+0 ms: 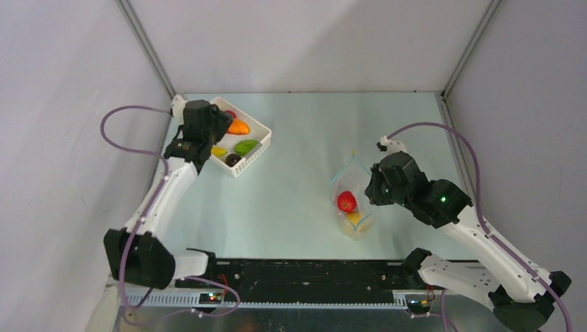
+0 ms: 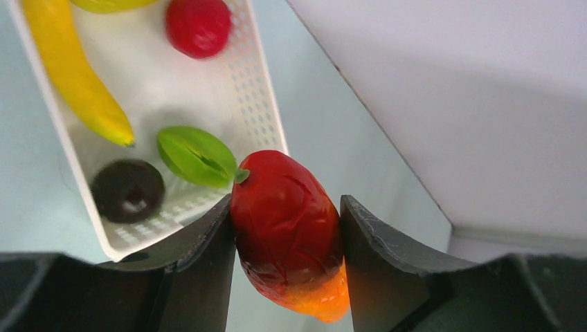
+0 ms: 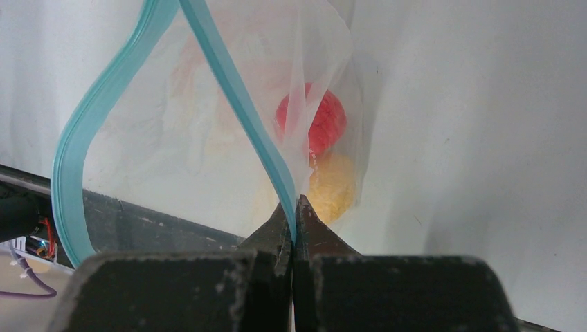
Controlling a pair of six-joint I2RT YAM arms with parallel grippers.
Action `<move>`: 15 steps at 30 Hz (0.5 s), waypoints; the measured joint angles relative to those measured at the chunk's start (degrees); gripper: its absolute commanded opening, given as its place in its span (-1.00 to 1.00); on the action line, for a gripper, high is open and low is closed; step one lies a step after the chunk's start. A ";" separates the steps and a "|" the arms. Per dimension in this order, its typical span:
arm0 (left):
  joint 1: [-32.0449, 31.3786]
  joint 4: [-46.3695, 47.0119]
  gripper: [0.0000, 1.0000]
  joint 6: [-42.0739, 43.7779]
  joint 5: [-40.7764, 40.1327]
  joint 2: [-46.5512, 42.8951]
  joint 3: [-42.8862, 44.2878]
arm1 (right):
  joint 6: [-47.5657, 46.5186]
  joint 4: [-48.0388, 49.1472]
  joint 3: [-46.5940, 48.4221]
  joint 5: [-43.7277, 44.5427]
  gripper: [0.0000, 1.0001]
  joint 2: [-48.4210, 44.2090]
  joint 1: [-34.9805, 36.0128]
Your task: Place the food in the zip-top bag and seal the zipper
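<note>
My left gripper is shut on a red-and-orange toy fruit and holds it over the far corner of the white basket; the top view shows the fruit there too. The clear zip-top bag lies mid-right on the table with a red food and a yellow food inside. My right gripper is shut on the light blue zipper, and the bag's mouth gapes open. The red food and yellow food show through the plastic.
The white slotted basket holds a yellow banana, a red fruit, a green leafy piece and a dark purple one. Grey walls close in the table at the back and both sides.
</note>
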 measured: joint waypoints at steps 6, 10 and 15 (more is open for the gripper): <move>-14.88 -0.83 -0.07 2.93 -1.40 -12.02 -2.29 | -0.46 0.00 -0.07 -0.22 -1.00 0.00 0.00; -25.66 0.07 -0.06 6.05 -2.43 -19.52 -2.43 | -0.61 0.09 -0.48 -0.20 -1.00 -0.11 0.00; -37.40 1.92 -0.06 9.29 -5.20 -21.77 -1.84 | -0.61 0.68 -1.81 -0.48 -1.00 -0.42 0.11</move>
